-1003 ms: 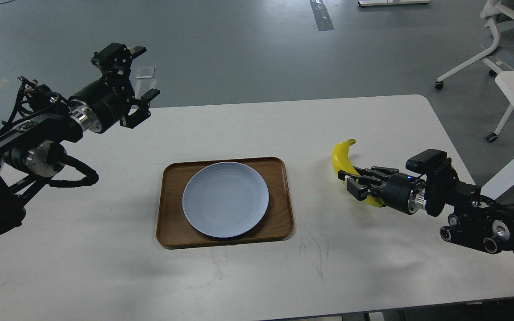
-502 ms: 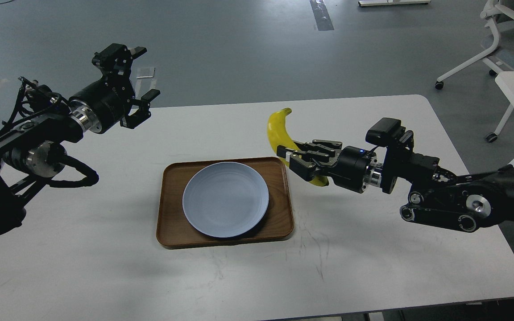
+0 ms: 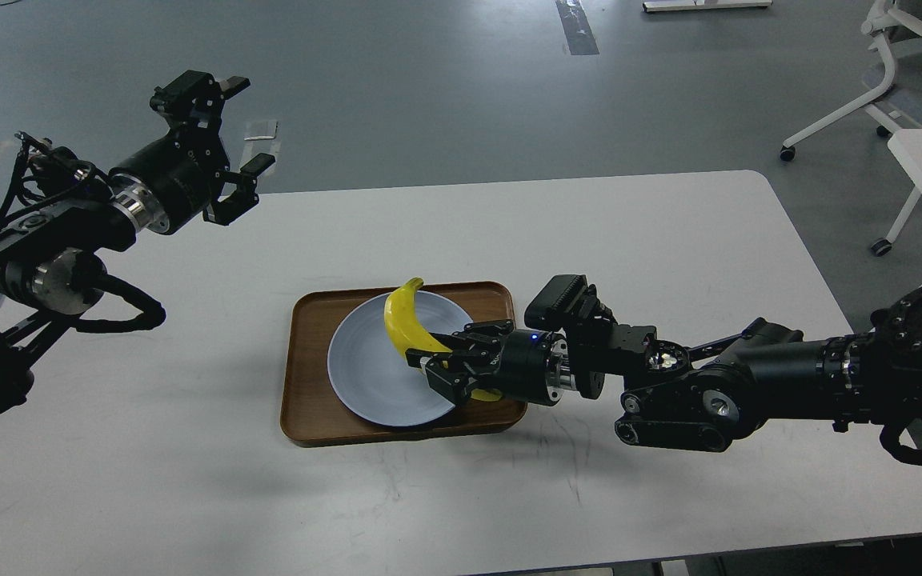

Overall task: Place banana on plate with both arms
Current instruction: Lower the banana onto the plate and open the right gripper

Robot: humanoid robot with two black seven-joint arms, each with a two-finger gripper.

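One banana [image 3: 406,324] in right pincer [image 3: 446,366].

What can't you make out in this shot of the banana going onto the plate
- Head view: the middle of the banana is hidden behind the right gripper.
- Whether the banana touches the plate or hangs just above it cannot be told from this single angle.
- The plate's right rim and part of the wooden tray are covered by the same gripper.
- The left arm's base is cut off by the left edge; its left gripper shows in full.
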